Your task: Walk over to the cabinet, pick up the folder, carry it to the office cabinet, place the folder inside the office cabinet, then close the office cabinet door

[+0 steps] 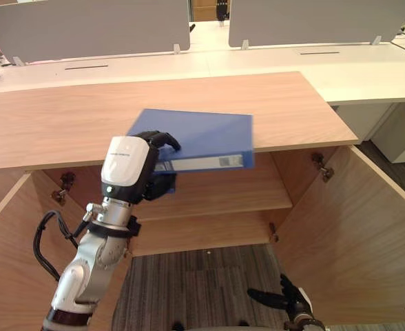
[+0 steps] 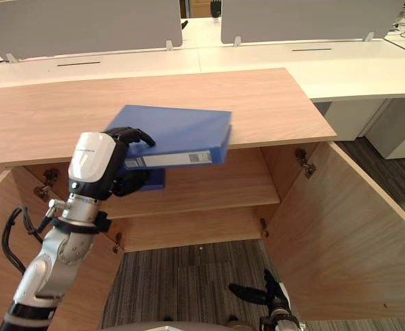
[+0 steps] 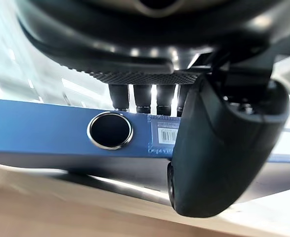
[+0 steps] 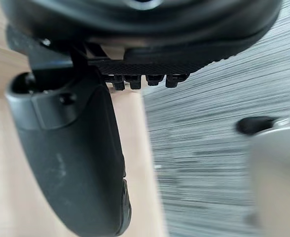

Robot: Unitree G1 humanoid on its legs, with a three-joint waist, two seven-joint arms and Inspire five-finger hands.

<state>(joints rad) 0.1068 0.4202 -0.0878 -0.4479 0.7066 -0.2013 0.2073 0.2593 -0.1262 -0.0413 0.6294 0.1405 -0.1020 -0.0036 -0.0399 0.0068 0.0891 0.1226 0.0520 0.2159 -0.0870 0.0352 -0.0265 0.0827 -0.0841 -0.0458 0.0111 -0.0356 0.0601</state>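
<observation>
Down near the grey carpet (image 1: 189, 283), beside the open right door (image 1: 357, 234), the right hand (image 1: 290, 298) hangs with fingers loosely spread, holding nothing. Higher up, the left hand (image 1: 130, 169) curls its fingers over the blue folder (image 1: 202, 138), thumb across the spine, holding it roughly level in the air before the open wooden cabinet (image 1: 58, 117), above its shelf (image 1: 220, 189). Beyond stand a white bench (image 1: 368, 69) and grey screens (image 1: 85, 27).
</observation>
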